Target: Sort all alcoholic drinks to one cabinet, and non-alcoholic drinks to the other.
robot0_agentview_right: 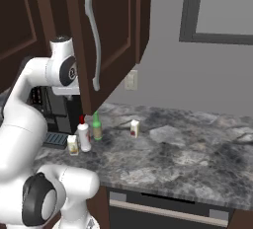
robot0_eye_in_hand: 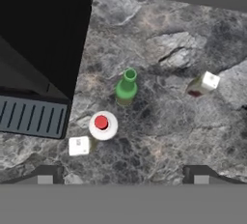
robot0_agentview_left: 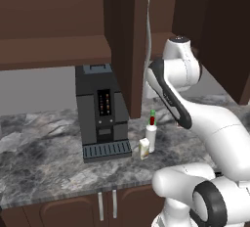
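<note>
Three drinks: a green bottle [robot0_eye_in_hand: 126,88], a white carton [robot0_eye_in_hand: 203,84] and a cream carton [robot0_eye_in_hand: 78,146], all standing on the grey marbled counter [robot0_agentview_right: 188,159].
Green bottle: upright, near the open cabinet door's lower edge in the right base view [robot0_agentview_right: 97,127], just beside a white bottle with a red cap [robot0_eye_in_hand: 103,125].
Cream carton: nearest the counter's front edge, just beside the white bottle and close to the coffee machine's drip grille [robot0_agentview_left: 144,148].
White carton: apart from the others, further right along the counter, red mark on its side [robot0_agentview_right: 134,128].
White bottle: between the green bottle and the cream carton [robot0_agentview_right: 84,135].
Coffee machine: black, at the left of the group, against the wall [robot0_agentview_left: 101,111].
Narrow cabinet: its dark brown door [robot0_agentview_right: 106,35] stands open above the drinks, with a long curved silver handle [robot0_agentview_right: 94,50].
Wide cabinet: dark brown, on the wall to the left above the coffee machine [robot0_agentview_left: 53,20].
Gripper: released, fingers spread wide and holding nothing, high above the drinks and looking down on them [robot0_eye_in_hand: 123,174].
</note>
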Controlling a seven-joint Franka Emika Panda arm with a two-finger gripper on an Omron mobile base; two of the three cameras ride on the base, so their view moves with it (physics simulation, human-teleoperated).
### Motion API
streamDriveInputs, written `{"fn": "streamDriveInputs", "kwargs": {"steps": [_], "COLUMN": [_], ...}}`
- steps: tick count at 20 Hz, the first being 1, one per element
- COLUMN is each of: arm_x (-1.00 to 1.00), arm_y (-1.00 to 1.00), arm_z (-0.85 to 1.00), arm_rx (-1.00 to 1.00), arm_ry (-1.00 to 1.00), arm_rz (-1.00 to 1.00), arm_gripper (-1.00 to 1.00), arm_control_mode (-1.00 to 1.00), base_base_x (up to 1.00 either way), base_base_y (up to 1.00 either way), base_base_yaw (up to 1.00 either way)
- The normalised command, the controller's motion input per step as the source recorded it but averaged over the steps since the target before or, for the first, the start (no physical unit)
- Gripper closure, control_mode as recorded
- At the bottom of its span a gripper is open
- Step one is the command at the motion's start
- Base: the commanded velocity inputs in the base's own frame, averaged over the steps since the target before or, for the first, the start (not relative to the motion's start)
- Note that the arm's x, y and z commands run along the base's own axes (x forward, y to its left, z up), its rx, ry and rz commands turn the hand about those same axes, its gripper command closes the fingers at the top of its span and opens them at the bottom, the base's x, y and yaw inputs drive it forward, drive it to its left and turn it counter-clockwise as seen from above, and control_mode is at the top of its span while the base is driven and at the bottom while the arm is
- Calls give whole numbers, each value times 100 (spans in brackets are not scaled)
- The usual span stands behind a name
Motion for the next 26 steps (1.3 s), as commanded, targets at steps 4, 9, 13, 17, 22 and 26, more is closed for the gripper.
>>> {"fn": "streamDriveInputs", "kwargs": {"steps": [4, 9, 13, 17, 22, 26], "arm_x": [-19, -16, -10, -6, 0, 0], "arm_y": [16, 7, 5, 9, 5, 0], "arm_z": [-29, -27, -34, -34, -29, -23], "arm_rx": [-8, -4, -1, 0, 0, 0], "arm_ry": [6, 6, 3, 0, 0, 0], "arm_rz": [8, 7, 4, 2, 0, 0], "arm_gripper": [-100, -100, -100, -100, -100, -100], "arm_control_mode": [-100, -100, -100, -100, -100, -100], "base_base_x": [0, 0, 0, 0, 0, 0], "base_base_y": [0, 0, 0, 0, 0, 0], "base_base_yaw": [0, 0, 0, 0, 0, 0]}}
